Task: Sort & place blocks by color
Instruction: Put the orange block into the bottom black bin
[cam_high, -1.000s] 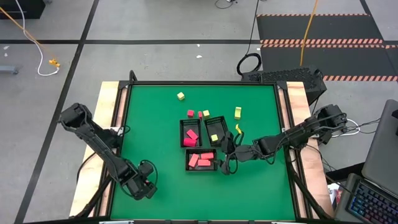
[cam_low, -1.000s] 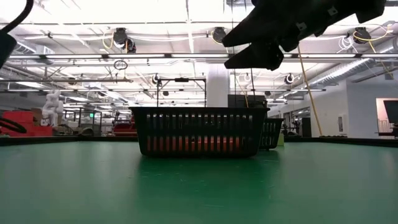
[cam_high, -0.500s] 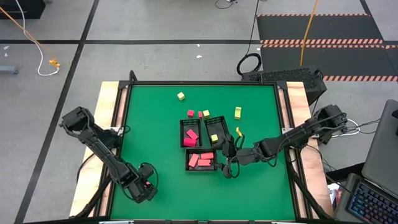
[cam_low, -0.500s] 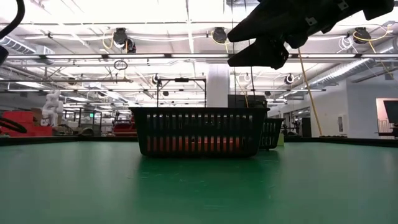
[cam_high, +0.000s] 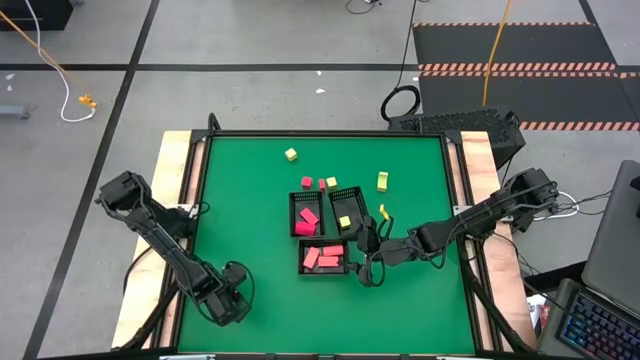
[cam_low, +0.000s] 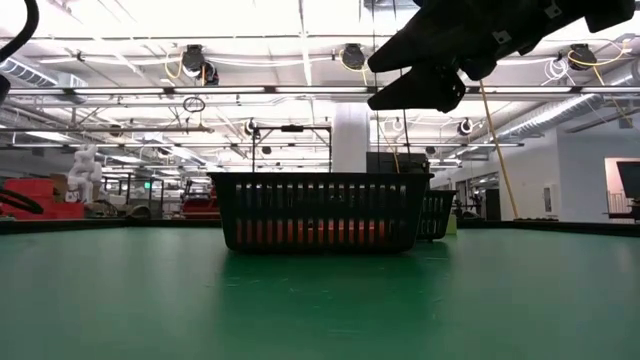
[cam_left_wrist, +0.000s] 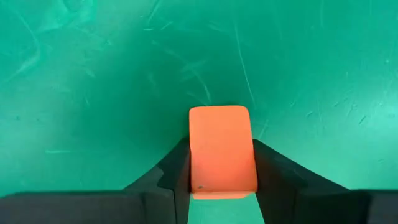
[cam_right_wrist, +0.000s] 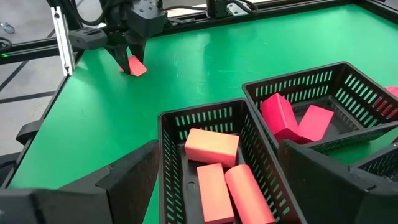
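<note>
Blocks mostly sorted into three trays at table centre; several loose toward 12 o'clock. Left gripper, barely shifted over the past second, clamped on red block at 7 o'clock. Right gripper spread open beside trays.

Three trays — two arms

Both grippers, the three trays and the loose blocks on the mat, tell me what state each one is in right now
Left gripper: shut on a red block, near the mat's front-left corner.
Right gripper: open, empty, above the front tray.
Front tray: three red blocks.
Left tray: red blocks.
Right tray: one yellow-green block.
Loose blocks: still on the mat, unsorted.
</note>
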